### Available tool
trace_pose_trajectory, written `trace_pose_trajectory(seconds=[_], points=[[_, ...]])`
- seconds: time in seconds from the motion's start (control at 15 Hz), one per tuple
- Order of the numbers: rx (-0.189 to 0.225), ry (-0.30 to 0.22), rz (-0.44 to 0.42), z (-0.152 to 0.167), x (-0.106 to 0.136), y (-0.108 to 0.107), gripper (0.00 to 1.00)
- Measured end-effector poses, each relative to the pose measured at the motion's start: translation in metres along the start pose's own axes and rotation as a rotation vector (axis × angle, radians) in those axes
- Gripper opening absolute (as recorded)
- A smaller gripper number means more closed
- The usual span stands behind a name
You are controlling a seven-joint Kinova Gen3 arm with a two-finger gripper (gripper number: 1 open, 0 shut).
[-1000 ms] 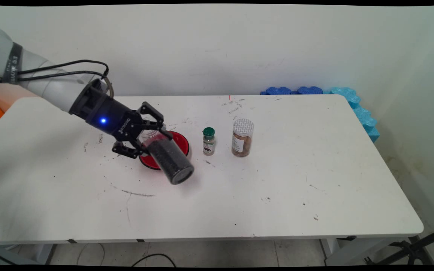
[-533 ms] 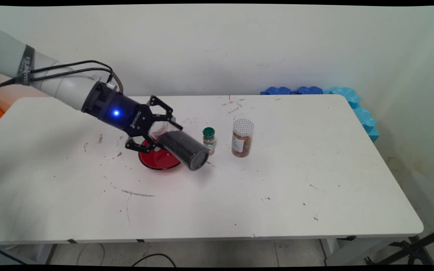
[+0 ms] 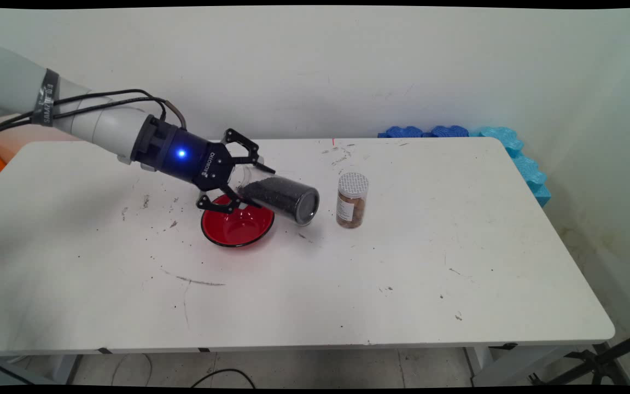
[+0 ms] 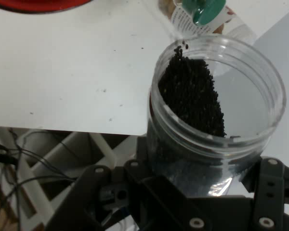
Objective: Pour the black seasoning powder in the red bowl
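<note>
Gripper (image 3: 245, 180) clamped on clear jar (image 3: 285, 198) of black seeds, jar held nearly sideways above table (image 3: 402, 273). Red bowl (image 3: 237, 227) just below hand. Green-capped bottle (image 4: 198, 12) & brown-filled jar (image 3: 352, 200) seen beyond jar's far end.

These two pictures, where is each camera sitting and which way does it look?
Main view: fixed above the table's near side, looking down across it to the wall; shows the white arm and its gripper holding a tilted jar of black grains by the red bowl.
Hand view: mounted on the hand, looking along the gripper into the jar's open mouth; shows its black linkage.
Shared: jar, bowl, table, brown jar.
</note>
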Motion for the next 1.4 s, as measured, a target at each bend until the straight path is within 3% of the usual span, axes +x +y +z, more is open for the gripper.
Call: trace_pose_trajectory(seconds=[0.6,1.4], points=[[-0.071,-0.009,-0.129,0.0022,0.0012,0.0028,0.0],[-0.107,-0.012,-0.188,-0.003,0.0017,0.002,0.0]])
